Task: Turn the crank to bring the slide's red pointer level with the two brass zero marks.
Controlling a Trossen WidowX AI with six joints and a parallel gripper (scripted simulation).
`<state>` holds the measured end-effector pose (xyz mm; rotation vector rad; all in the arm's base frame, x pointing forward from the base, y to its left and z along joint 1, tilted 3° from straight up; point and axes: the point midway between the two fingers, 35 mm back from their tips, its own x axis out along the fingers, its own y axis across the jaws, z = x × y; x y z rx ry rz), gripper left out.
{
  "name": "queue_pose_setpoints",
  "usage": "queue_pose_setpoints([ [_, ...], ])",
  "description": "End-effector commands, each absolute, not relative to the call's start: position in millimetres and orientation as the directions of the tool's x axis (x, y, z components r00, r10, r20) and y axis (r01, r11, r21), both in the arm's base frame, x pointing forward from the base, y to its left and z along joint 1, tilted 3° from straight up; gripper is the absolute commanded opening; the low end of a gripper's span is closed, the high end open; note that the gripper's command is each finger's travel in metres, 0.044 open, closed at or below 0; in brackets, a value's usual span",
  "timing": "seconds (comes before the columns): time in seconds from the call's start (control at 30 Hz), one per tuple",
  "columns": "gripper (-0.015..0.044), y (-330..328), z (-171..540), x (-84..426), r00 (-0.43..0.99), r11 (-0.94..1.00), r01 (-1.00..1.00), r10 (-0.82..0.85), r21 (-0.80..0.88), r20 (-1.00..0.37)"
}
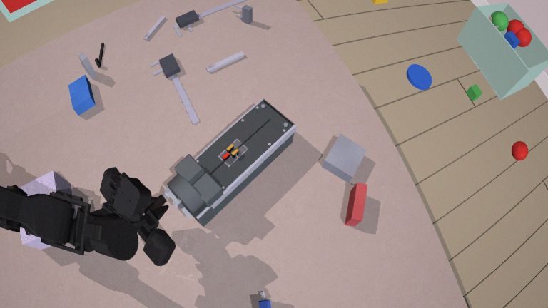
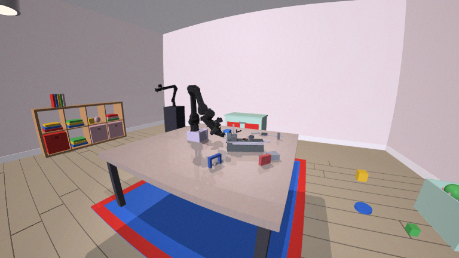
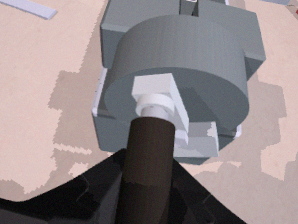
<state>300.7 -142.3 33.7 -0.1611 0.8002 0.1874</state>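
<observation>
The grey machine (image 1: 264, 134) (image 2: 245, 147) (image 3: 180, 42) lies on the table. Its red pointer (image 1: 226, 155) is off the line of the two brass marks, the first brass mark (image 1: 230, 147) and the second brass mark (image 1: 235, 152), a little towards the crank end. The white crank arm (image 3: 152, 86) is on the round end housing, with a dark brown handle (image 1: 158, 202) (image 3: 151, 142) sticking out towards my gripper. My gripper (image 1: 158, 207) (image 2: 223, 135) (image 3: 145, 161) is shut on the crank handle, its fingers on both sides. The pointer is too small to judge in the exterior view and hidden in the wrist view.
A grey block (image 1: 344, 157) and a red block (image 1: 356, 204) lie beyond the machine's far side. A blue block (image 1: 80, 95), grey bars and dark-headed tools lie behind it. A blue frame (image 2: 209, 162) stands near the front. The lilac base block (image 2: 196, 135) is under my arm.
</observation>
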Motion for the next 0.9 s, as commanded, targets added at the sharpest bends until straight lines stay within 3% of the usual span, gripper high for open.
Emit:
queue_pose_setpoints([
  [0.0,0.0,-134.5,29.1,298.8,0.673,0.97,-0.239,0.13,-0.047,-0.728],
  [0.87,0.0,-133.9,28.2,298.7,0.673,0.97,-0.239,0.13,-0.047,-0.728],
])
